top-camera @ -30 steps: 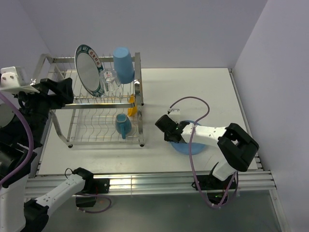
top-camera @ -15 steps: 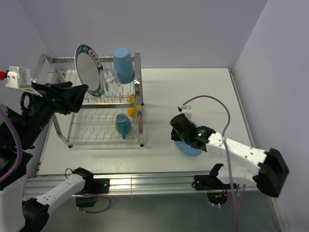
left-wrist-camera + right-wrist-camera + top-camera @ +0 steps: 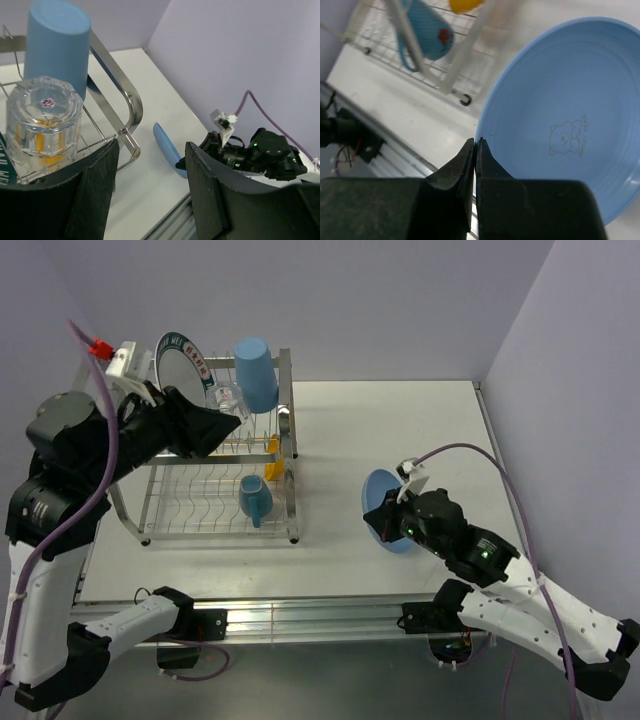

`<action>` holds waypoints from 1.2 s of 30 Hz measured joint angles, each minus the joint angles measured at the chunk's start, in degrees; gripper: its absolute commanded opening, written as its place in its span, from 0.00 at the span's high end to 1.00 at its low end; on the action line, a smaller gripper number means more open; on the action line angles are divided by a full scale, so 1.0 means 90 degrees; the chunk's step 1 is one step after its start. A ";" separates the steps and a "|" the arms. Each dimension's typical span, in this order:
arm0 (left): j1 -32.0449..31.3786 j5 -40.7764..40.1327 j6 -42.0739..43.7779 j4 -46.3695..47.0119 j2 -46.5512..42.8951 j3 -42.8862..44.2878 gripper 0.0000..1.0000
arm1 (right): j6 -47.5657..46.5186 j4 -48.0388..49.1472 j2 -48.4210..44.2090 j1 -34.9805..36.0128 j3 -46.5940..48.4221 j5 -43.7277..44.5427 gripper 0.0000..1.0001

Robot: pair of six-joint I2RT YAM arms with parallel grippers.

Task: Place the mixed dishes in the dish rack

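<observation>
The right claw [image 3: 475, 146] is clamped on the rim of the large blue plate [image 3: 565, 125], which is steeply tilted over the desk [image 3: 400, 420], right of the dish rack [image 3: 218, 536] and apart from it. The left claw [image 3: 152, 150] hangs spread and empty over the rack's upper tier, just beside the clear glass [image 3: 45, 120] and blue tumbler [image 3: 55, 45].

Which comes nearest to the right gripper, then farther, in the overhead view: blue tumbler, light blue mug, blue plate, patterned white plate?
1. blue plate, clamped in the right gripper, on the right.
2. light blue mug, lower tier of the dish rack.
3. blue tumbler, upper tier, back right corner.
4. patterned white plate, upper tier, back left.
</observation>
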 measured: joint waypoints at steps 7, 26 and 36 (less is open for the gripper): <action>0.0000 0.0471 -0.0109 -0.0369 0.0325 0.0148 0.40 | -0.0823 -0.0585 -0.0478 0.0015 0.0974 -0.0947 1.00; -0.1525 0.0466 -0.0148 -0.0729 0.2521 0.2115 0.39 | -0.1962 -0.1780 0.1868 0.0687 0.5236 -0.1154 1.00; -0.2263 -0.0121 -0.0170 -0.0724 0.2888 0.2103 0.36 | -0.2064 -0.2450 0.2747 0.2178 0.6261 -0.0039 1.00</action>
